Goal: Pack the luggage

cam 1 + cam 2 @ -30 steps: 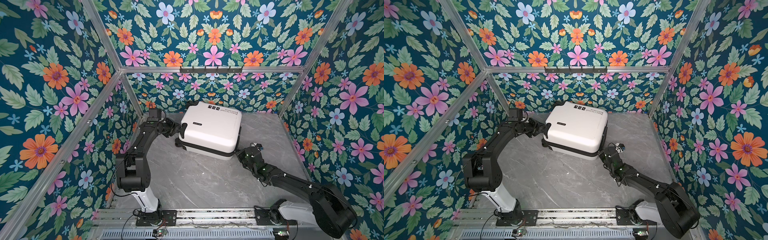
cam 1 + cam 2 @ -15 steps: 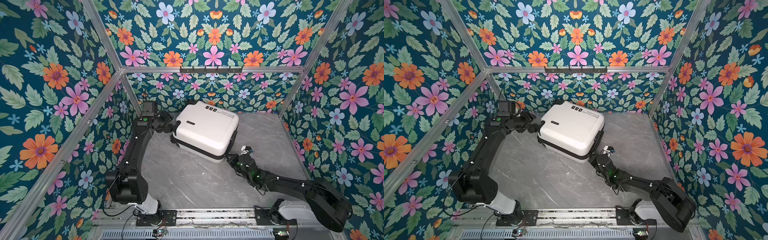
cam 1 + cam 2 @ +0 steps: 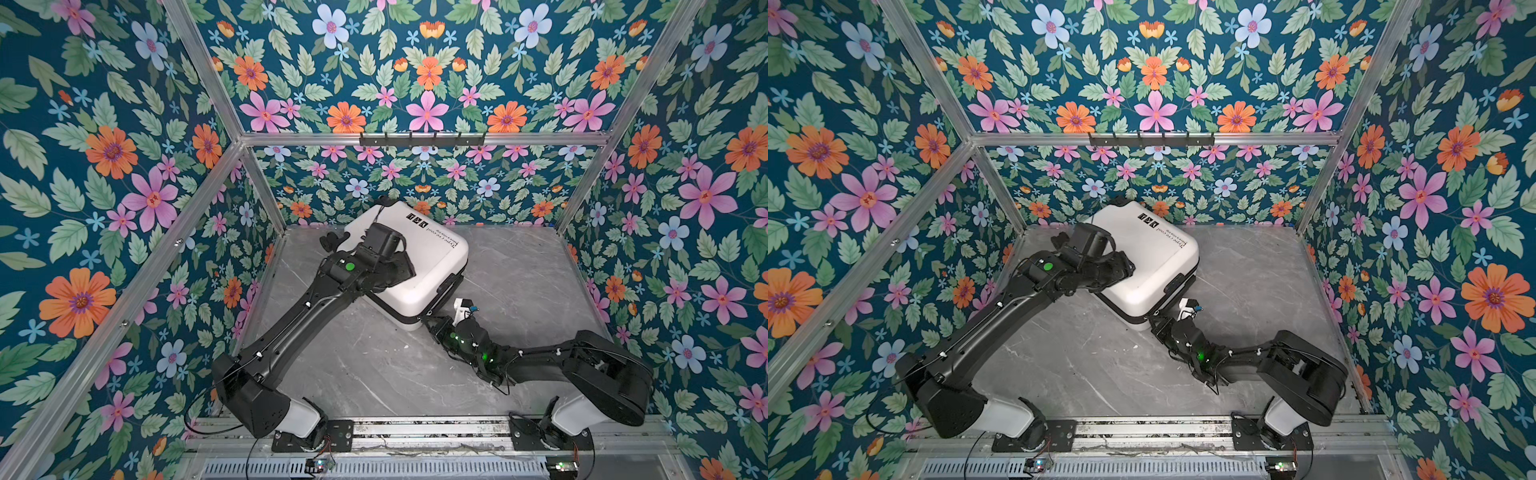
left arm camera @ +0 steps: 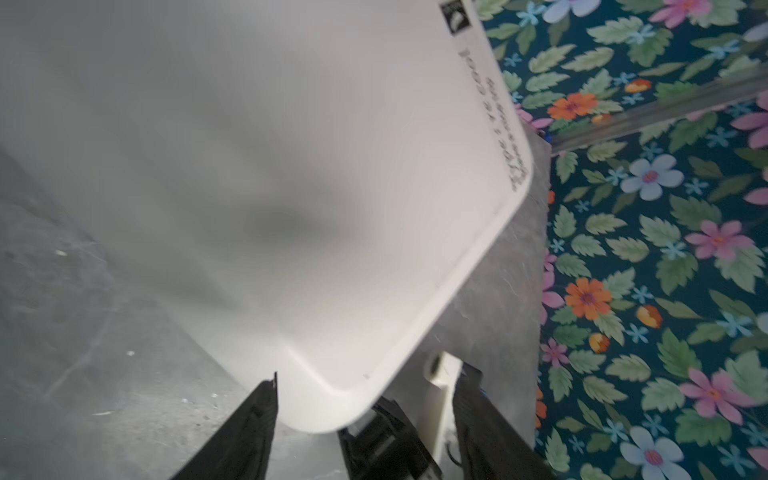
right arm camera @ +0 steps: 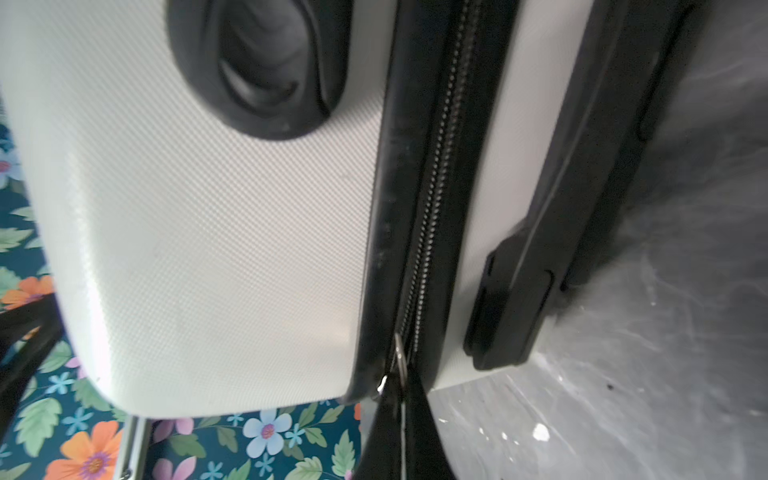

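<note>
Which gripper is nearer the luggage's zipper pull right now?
Right. The right gripper is shut on the zipper pull at the near corner of the luggage; the left gripper is open above its top face, away from the pull.

I work in a robot test cell, a lab rig. A bare aluminium frame [image 3: 199, 62] boxes me in, with flat panels [image 3: 428, 75] of printed flowers and leaves fixed behind it on 3 sides. The bench [image 3: 374, 374] is a grey marbled slab. My 2 arms [image 3: 291, 332] are bolted to a metal rail [image 3: 432, 428] along its front edge, with small lit boards [image 3: 318, 463] below their bases. A black hook rack [image 3: 422, 140] hangs on the back bar.
</note>
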Controlling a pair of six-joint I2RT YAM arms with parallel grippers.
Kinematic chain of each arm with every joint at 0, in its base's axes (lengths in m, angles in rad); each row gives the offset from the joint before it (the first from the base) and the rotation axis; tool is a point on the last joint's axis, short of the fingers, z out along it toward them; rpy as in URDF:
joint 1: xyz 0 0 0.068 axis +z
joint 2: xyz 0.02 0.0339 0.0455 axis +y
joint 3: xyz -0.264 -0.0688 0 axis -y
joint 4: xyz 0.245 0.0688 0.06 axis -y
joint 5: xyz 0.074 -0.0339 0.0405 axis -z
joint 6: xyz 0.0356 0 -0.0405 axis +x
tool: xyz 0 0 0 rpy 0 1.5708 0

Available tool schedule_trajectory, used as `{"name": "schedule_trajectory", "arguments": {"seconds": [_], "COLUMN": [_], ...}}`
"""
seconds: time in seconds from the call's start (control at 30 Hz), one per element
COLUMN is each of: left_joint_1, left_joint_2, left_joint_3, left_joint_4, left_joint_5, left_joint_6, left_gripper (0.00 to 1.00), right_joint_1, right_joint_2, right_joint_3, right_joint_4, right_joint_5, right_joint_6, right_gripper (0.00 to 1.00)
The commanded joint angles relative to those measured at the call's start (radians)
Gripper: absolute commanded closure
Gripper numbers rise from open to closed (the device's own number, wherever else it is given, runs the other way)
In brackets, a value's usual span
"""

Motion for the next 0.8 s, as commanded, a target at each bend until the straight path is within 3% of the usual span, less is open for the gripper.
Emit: {"name": "schedule_trajectory", "arguments": {"seconds": [0.0,0.07,0.17,0.27,0.33,0.47,0.53,0.6,0.77], "left_joint_1": [-0.063,-0.080,-0.098,-0.120,-0.129,-0.146,-0.150,-0.150,-0.139], "left_joint_2": [0.045,0.094,0.104,0.083,0.099,0.180,0.157,0.035,-0.377], "left_joint_3": [0.052,0.071,-0.016,-0.099,-0.046,0.162,0.165,0.022,-0.542], "left_joint_4": [0.013,0.038,0.210,0.383,0.336,0.030,-0.083,-0.054,0.297], "left_joint_5": [-0.047,0.003,0.088,0.045,-0.036,-0.256,-0.332,-0.381,-0.374], "left_joint_6": [-0.040,-0.029,-0.128,-0.238,-0.205,-0.054,-0.064,-0.159,-0.493], "left_gripper": [0.31,0.31,0.30,0.30,0.30,0.30,0.31,0.31,0.33], "right_joint_1": [0.001,0.001,0.001,0.001,0.003,0.003,0.003,0.004,0.003], "right_joint_2": [0.108,0.161,0.225,0.241,0.229,0.175,0.142,0.107,0.073], "right_joint_3": [-0.029,-0.024,-0.013,0.002,0.008,0.012,0.019,0.035,0.098], "right_joint_4": [0.081,0.137,0.218,0.216,0.184,0.095,0.040,-0.018,-0.127], "right_joint_5": [0.013,0.007,0.008,0.019,0.028,0.049,0.056,0.052,0.009], "right_joint_6": [0.086,0.110,0.128,0.130,0.129,0.108,0.085,0.056,-0.014], "right_gripper": [1.00,1.00,1.00,1.00,1.00,1.00,1.00,1.00,1.00]}}
